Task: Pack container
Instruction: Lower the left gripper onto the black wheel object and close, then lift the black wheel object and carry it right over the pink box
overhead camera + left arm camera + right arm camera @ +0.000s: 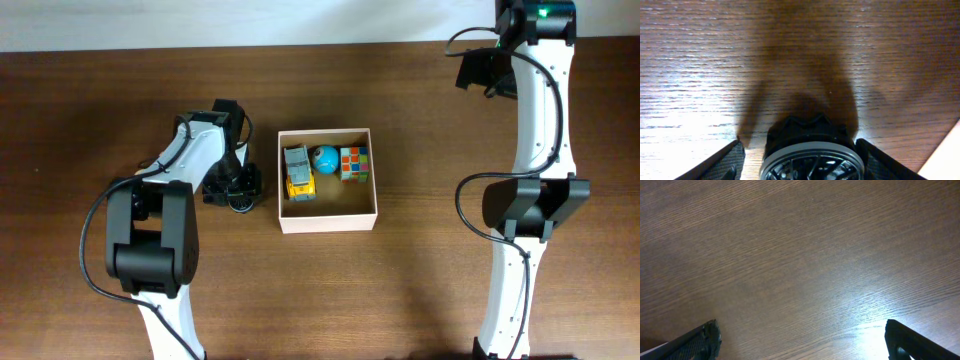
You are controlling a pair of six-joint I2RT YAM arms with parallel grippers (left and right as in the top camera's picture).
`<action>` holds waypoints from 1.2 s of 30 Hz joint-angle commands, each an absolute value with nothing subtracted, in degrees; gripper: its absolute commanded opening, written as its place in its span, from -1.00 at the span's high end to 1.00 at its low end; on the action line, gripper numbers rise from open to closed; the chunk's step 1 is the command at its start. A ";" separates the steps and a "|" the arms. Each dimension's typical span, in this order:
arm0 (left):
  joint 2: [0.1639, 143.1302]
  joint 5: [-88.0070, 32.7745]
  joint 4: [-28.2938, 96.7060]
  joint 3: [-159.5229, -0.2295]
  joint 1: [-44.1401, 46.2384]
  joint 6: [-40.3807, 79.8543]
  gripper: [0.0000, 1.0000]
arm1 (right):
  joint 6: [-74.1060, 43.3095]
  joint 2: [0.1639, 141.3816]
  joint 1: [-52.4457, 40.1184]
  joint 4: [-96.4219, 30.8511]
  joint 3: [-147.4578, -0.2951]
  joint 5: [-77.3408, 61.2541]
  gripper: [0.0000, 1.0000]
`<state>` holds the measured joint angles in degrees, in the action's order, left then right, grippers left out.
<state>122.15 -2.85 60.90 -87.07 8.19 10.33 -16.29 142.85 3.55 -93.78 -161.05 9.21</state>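
Table (420, 290): open wood runs round every side of the container (328, 221), which sits at frame centre with three toys (325, 160) along its upper edge. My left claw (232, 186), beside the container's left wall, straddles a black round part (810, 135), unclenched. My right claw (801, 332), upper right, is spread wide.

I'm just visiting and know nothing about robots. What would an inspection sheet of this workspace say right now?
Surface: dark wood-grain table.
Job's things: square container holds a toy truck, a blue globe ball and a puzzle cube; a black toy wheel lies outside, on its left.
Clutter: nothing seen.
Grippers: left pincer open, straddling the wheel; right pincer open over bare table.
Cables: black cables loop along both arms.
Surroundings: pale band beyond the table's far edge.
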 commanded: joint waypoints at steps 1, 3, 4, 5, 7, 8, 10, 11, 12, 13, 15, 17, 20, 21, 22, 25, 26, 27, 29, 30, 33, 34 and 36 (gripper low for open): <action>122.48 -4.08 61.25 -87.79 8.12 10.24 -0.40 | -16.62 143.74 3.36 -93.62 -161.29 10.13 -0.98; 122.48 -4.08 61.39 -87.79 8.12 10.24 -0.35 | -16.62 143.74 3.36 -93.62 -161.29 10.13 -0.98; 122.48 -4.10 61.49 -87.79 8.12 10.24 -0.33 | -16.62 143.74 3.36 -93.65 -161.29 10.15 -0.97; 122.48 -4.10 61.58 -87.79 8.12 10.24 -0.31 | -16.62 143.74 3.36 -93.62 -161.29 10.13 -0.98; 122.48 -4.10 61.63 -87.79 8.12 10.24 -0.25 | -16.62 143.74 3.36 -93.62 -161.29 10.13 -0.98; 122.48 -4.10 61.60 -87.81 8.12 10.24 -0.25 | -16.62 143.74 3.36 -93.62 -161.29 10.13 -0.97; 122.48 -4.10 61.60 -87.81 8.12 10.24 -0.22 | -16.62 143.74 3.36 -93.62 -161.29 10.13 -0.97; 122.48 -4.10 61.63 -87.81 8.12 10.24 -0.19 | -16.62 143.74 3.36 -93.62 -161.29 10.13 -0.97; 122.48 -4.10 61.63 -87.81 8.12 10.24 -0.18 | -16.62 143.74 3.36 -93.62 -161.29 10.13 -0.98; 122.48 -4.10 61.63 -87.81 8.12 10.24 -0.18 | -16.62 143.74 3.36 -93.65 -161.29 10.13 -0.98; 122.48 -4.10 61.69 -87.81 8.12 10.24 -0.18 | -16.62 143.74 3.36 -93.65 -161.29 10.13 -0.98; 122.48 -4.10 61.78 -87.81 8.12 10.24 -0.19 | -16.62 143.74 3.36 -93.62 -161.29 10.13 -0.98; 122.45 -4.10 61.82 -87.83 8.12 10.24 -0.18 | -16.62 143.74 3.36 -93.65 -161.29 10.13 -0.98; 122.45 -4.10 61.98 -87.92 8.12 10.24 -0.15 | -16.62 143.74 3.36 -93.65 -161.29 10.15 -0.97; 122.45 -4.08 62.11 -88.03 8.12 10.24 -0.11 | -16.62 143.74 3.36 -93.65 -161.29 10.13 -0.98; 122.45 -4.08 62.70 -88.68 8.12 10.24 -0.08 | -16.62 143.74 3.36 -93.62 -161.29 10.13 -0.97; 122.45 -4.08 62.87 -88.97 8.12 10.24 -0.08 | -16.62 143.74 3.36 -93.65 -161.29 10.13 -0.98; 122.45 -4.08 63.05 -89.25 8.12 10.24 -0.08 | -16.62 143.74 3.36 -93.62 -161.29 10.13 -0.98; 122.45 -4.08 63.40 -89.89 8.10 10.22 -0.08 | -16.62 143.74 3.36 -93.62 -161.29 10.13 -0.98; 122.45 -4.08 63.72 -90.30 8.12 10.24 -0.08 | -16.62 143.74 3.36 -93.62 -161.29 10.13 -0.98; 122.45 -4.03 64.60 -91.61 8.12 10.22 -0.08 | -16.62 143.74 3.36 -93.62 -161.29 10.13 -0.97; 122.45 -4.05 65.08 -92.27 8.12 10.22 -0.08 | -16.62 143.74 3.36 -93.65 -161.29 10.13 -0.98; 122.45 -4.05 66.15 -93.67 8.12 10.22 -0.08 | -16.62 143.74 3.36 -93.62 -161.29 10.13 -0.98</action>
<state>122.15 -3.22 65.28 -90.94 8.19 10.33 -16.29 142.87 3.55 -93.78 -161.05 9.21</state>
